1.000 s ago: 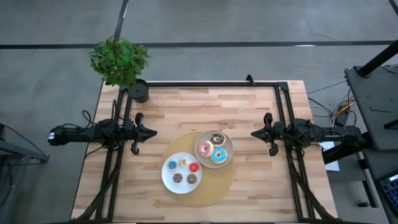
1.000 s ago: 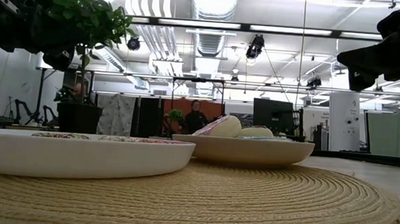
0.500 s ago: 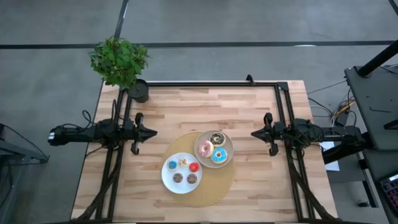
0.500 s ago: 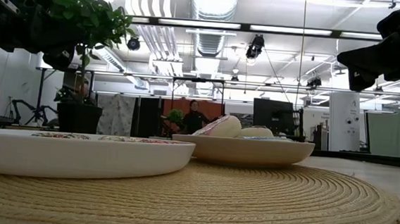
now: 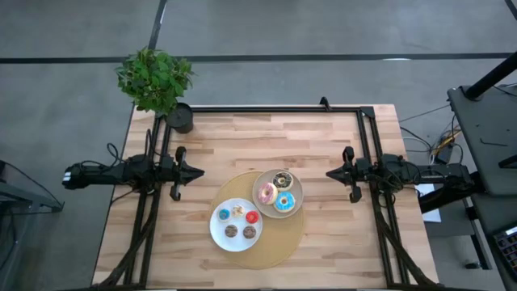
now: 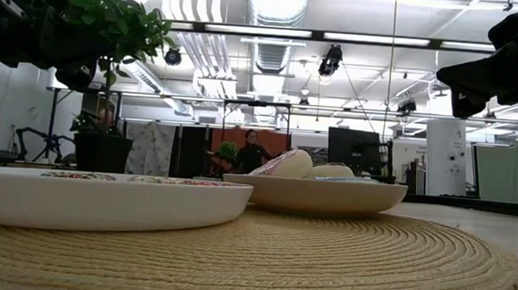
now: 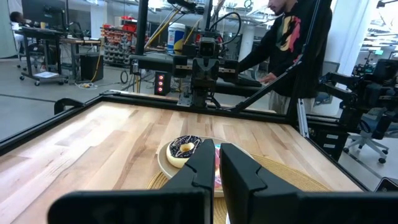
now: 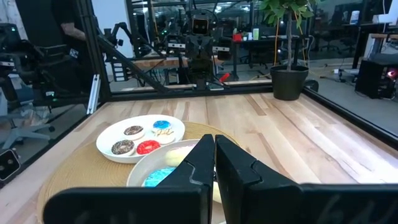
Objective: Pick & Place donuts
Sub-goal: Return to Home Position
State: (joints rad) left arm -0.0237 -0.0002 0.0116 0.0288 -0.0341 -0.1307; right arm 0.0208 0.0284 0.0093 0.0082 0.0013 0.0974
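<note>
Three larger donuts, pink (image 5: 266, 193), chocolate (image 5: 282, 179) and blue-sprinkled (image 5: 283, 202), lie on a beige plate (image 5: 297, 187). Several mini donuts, among them blue (image 5: 224, 214), red (image 5: 252, 217) and brown (image 5: 231, 231), lie on a white plate (image 5: 216, 234). Both plates rest on a round woven mat (image 5: 275, 250) at the table's middle. My left gripper (image 5: 199, 171) hovers shut and level, left of the plates. My right gripper (image 5: 328, 173) hovers shut and level, right of them. Both point at the plates and hold nothing.
A potted plant (image 5: 179, 118) stands at the far left corner. Black frame rails (image 5: 266, 108) run along the far edge and both sides. A person (image 7: 292, 43) stands beyond the table's right side. Bare wood (image 5: 266, 141) lies between the plates and the far rail.
</note>
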